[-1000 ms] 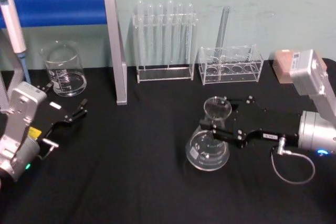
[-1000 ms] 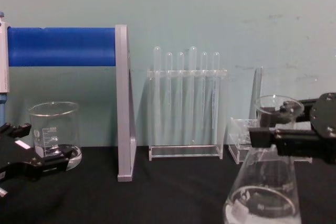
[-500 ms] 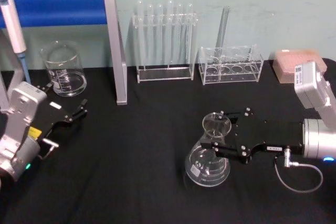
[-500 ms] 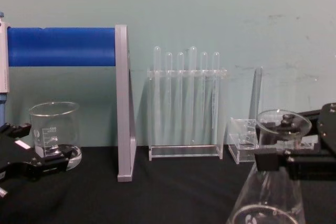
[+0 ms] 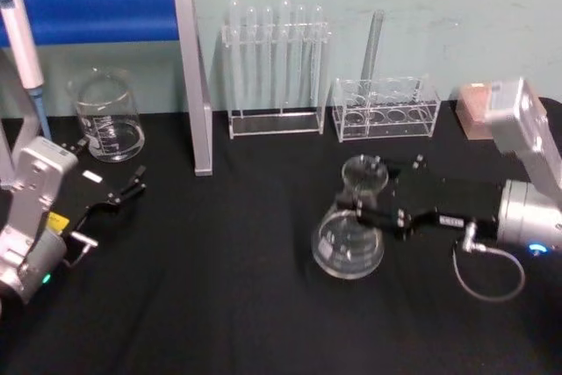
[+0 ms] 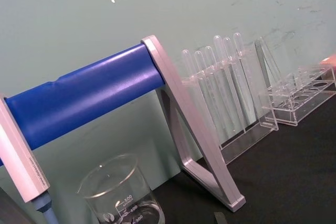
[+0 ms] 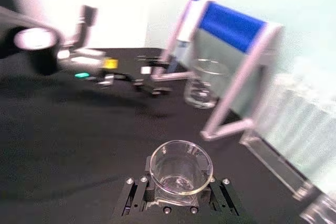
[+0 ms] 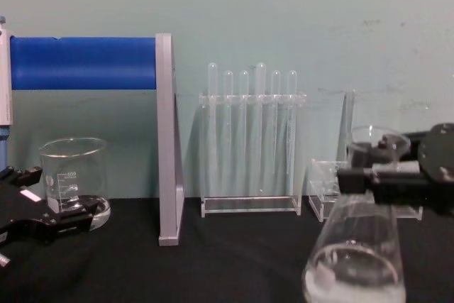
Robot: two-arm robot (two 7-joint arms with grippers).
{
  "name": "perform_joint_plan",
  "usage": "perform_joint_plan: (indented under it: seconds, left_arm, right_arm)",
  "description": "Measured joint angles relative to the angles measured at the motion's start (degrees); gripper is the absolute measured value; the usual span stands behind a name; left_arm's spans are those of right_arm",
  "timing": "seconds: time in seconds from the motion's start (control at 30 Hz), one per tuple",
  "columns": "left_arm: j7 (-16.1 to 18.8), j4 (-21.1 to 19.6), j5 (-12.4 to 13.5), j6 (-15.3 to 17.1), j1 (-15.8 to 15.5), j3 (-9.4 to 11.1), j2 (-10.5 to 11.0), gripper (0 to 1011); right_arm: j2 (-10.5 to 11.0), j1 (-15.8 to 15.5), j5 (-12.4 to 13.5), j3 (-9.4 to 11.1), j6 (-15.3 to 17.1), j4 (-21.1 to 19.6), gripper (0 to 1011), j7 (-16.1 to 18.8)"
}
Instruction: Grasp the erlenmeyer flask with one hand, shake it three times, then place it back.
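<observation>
Erlenmeyer flask, clear glass, conical [image 5: 347, 250]: 4 o'clock of black desk [image 5: 219, 305] centre, tilted, seemingly lifted mid-shake. Black right end effector [image 5: 358, 205] reaches in from 3 o'clock and pinches narrow neck under flared rim, so glass likely cannot slip. Black left end effector [image 5: 123, 192] parked at 9 o'clock, fingers spread.

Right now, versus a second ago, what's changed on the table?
The right gripper, shut on the erlenmeyer flask at its neck, dipped with it half a second ago and has come back up to about where it was. The left gripper, beaker and test tube rack stayed put.
</observation>
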Motion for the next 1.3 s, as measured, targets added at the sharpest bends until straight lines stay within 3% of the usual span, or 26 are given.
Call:
perform_joint_plan:
  seconds: [0.27, 0.3, 0.33, 0.7, 1.03, 1.3]
  left_arm:
    - [0.0, 0.0, 0.0, 0.0, 0.0, 0.0, 0.0, 1001]
    - [0.0, 0.0, 0.0, 0.0, 0.0, 0.0, 0.0, 1001]
    - [0.0, 0.0, 0.0, 0.0, 0.0, 0.0, 0.0, 1001]
    - [0.0, 0.0, 0.0, 0.0, 0.0, 0.0, 0.0, 1001]
    - [0.0, 0.0, 0.0, 0.0, 0.0, 0.0, 0.0, 1001]
    - [0.0, 0.0, 0.0, 0.0, 0.0, 0.0, 0.0, 1001]
  right_arm:
    - [-5.26, -0.46, -0.39, 3.64, 7.44, 1.18, 457, -13.89]
    - [-5.26, -0.46, -0.39, 3.64, 7.44, 1.18, 457, -13.89]
    - [-6.66, -0.45, -0.88, 4.58, 8.97, 1.66, 457, -16.99]
    - [-11.71, 0.31, -3.69, 7.61, 13.79, 4.52, 457, -27.25]
    - [-14.06, 0.78, -5.64, 8.98, 16.26, 5.51, 457, -30.82]
    - [-13.59, -0.1, -6.0, 9.2, 16.15, 3.97, 457, -27.41]
